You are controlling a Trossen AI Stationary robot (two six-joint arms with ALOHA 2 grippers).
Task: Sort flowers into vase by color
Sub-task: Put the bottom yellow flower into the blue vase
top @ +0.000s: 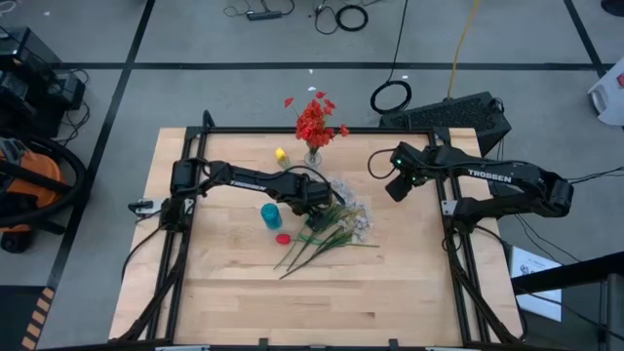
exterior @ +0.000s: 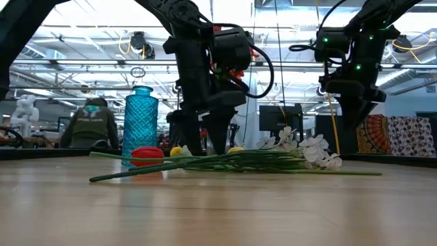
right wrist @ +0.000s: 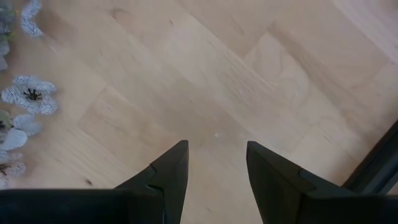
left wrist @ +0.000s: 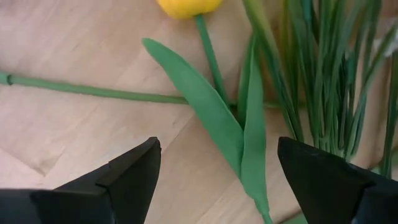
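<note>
Loose flowers [top: 330,232] lie in a pile on the table's middle: green stalks, white sprays [top: 356,216], a red bloom [top: 284,237] and a yellow tulip [left wrist: 186,6]. My left gripper [top: 317,211] hangs open just above the pile, pointing down. In its wrist view the fingers stand on either side of the tulip's leaves [left wrist: 239,134] without touching them. A clear vase [top: 313,154] near the far edge holds red flowers [top: 314,122]. A blue vase [top: 270,216] stands left of the pile. My right gripper [top: 398,185] waits open above bare wood, right of the pile.
A lone yellow bud [top: 282,154] lies left of the clear vase. A black frame [top: 292,131] rims the table. In the low view the stalks [exterior: 205,164] lie flat on the wood. Bare wood [top: 322,302] stretches along the near side.
</note>
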